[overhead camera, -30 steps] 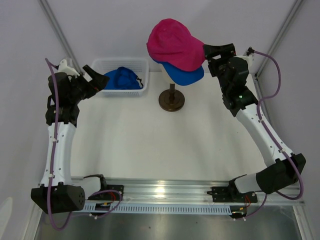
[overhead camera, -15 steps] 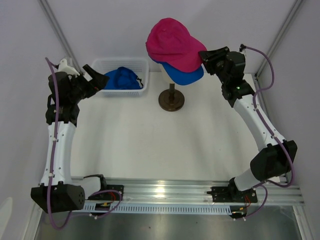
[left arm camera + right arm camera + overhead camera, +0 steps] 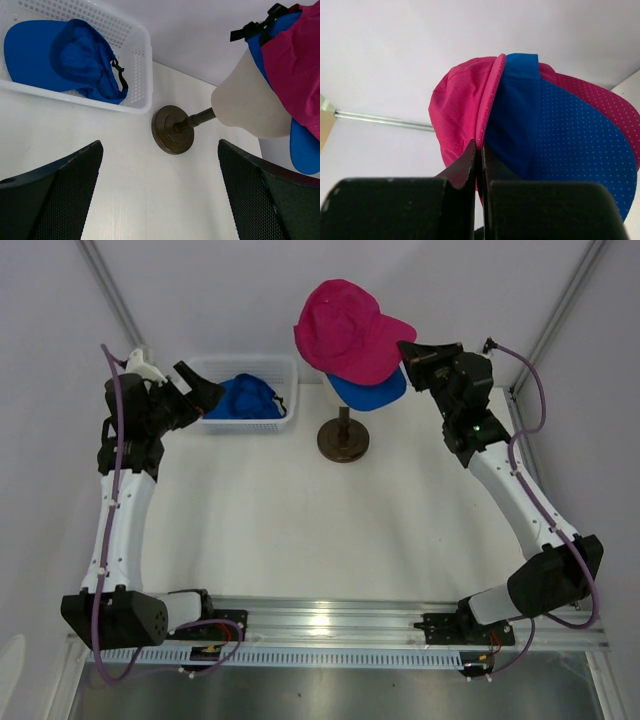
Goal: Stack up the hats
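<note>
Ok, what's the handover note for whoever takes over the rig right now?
The left gripper is open and empty, by the basket.
The right gripper is shut on the edge of the pink cap.
Caps: the pink cap sits over a blue cap on the head; the spare blue cap lies in the basket.
Done: two caps stacked.
Left: spare blue cap onto the stack.

White tabletop point(image 3: 280, 510), pale grey walls point(image 3: 220, 290), metal corner struts point(image 3: 116, 300).

No text, label or number is readable anywhere.
</note>
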Robot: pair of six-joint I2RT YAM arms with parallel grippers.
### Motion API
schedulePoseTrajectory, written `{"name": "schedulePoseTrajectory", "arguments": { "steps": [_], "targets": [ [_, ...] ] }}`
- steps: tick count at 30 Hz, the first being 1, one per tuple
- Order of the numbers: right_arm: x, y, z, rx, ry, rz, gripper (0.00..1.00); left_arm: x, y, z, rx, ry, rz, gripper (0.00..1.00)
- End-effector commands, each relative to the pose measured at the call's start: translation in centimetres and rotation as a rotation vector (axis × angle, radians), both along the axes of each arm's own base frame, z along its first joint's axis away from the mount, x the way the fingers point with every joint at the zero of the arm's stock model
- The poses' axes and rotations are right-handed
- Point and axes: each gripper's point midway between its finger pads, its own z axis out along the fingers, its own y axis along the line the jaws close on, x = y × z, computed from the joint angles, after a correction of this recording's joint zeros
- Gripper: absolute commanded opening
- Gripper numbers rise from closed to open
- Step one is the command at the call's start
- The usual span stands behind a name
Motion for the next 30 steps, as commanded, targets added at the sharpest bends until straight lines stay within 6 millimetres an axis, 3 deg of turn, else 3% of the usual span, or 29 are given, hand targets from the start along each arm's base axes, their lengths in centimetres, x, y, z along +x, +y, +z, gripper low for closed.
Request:
{"name": "schedulePoseTrajectory", "arguments": {
  "steps": [1, 7, 15, 27, 30],
  "targets": [
    [-1.2, 1.1, 1.0, 0.101, -0.007, -0.006, 0.0, 0.0, -1.2, 2.7, -0.007, -0.074, -0.043, 0.99],
    [-2.9, 0.9, 2.1, 0.136, -0.014, -0.116, 0.0, -0.6, -1.0, 2.3, 0.008, -0.074, -0.034, 0.99],
    [-3.9, -1.3, -0.5, 0.21, 0.03, -0.213, 0.0, -0.9, -1.2, 2.4, 0.014, -0.08, -0.045, 0.99],
    [-5.3, -1.4, -1.8, 0.316, 0.047, -0.26, 0.0, -1.0, -0.7, 1.5, 0.038, -0.061, -0.021, 0.99],
    [-6.1, -1.0, -3.5, 0.308, 0.083, -0.298, 0.0, -0.9, -0.6, 1.4, 0.038, -0.06, -0.023, 0.99]
  ]
}}
